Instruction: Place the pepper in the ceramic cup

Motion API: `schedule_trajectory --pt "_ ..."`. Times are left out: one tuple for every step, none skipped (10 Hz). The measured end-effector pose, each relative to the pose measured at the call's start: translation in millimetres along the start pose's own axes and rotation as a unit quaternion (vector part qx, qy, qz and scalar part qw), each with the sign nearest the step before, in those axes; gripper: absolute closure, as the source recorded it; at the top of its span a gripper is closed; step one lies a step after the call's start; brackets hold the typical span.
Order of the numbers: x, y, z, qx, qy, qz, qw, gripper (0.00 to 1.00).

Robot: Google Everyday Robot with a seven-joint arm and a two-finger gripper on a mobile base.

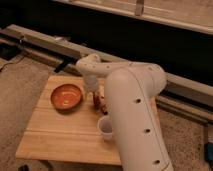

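Observation:
My gripper [93,91] hangs from the white arm [131,107] over the middle of the wooden table [60,135], just right of the orange bowl. A small dark red shape, apparently the pepper [96,101], sits right under the gripper; I cannot tell if it is held. The pale ceramic cup [105,126] stands upright on the table below and slightly right of the gripper, touching the edge of the arm in the picture. The cup looks empty.
A wide orange bowl [66,96] stands at the table's left. A bit of a brown-red packet [103,107] peeks out beside the arm. The arm hides the table's right side. Carpet and a dark rail surround the table.

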Motion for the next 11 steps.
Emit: schedule_trajectory --pt "-2 -6 4 0.004 0.002 0.003 1.0 0.35" --pt "-3 -9 6 0.008 0.004 0.004 1.0 0.35" --pt "-3 -9 7 0.008 0.007 0.005 0.9999 0.35" --pt "-3 -10 11 0.008 0.014 0.005 0.9998 0.35" --pt "-3 -12 21 0.007 0.023 0.007 0.9997 0.35" --pt "-4 -14 29 0.006 0.03 0.009 0.9995 0.35" --pt "-5 -16 34 0.005 0.036 0.012 0.9993 0.35" --pt "-5 -16 38 0.004 0.041 0.013 0.9991 0.36" --pt "-6 -16 41 0.004 0.045 0.013 0.9989 0.4" --pt "-6 -15 44 0.0 0.047 0.011 0.9988 0.51" --pt "-6 -15 43 -0.005 0.045 0.01 0.9989 0.59"
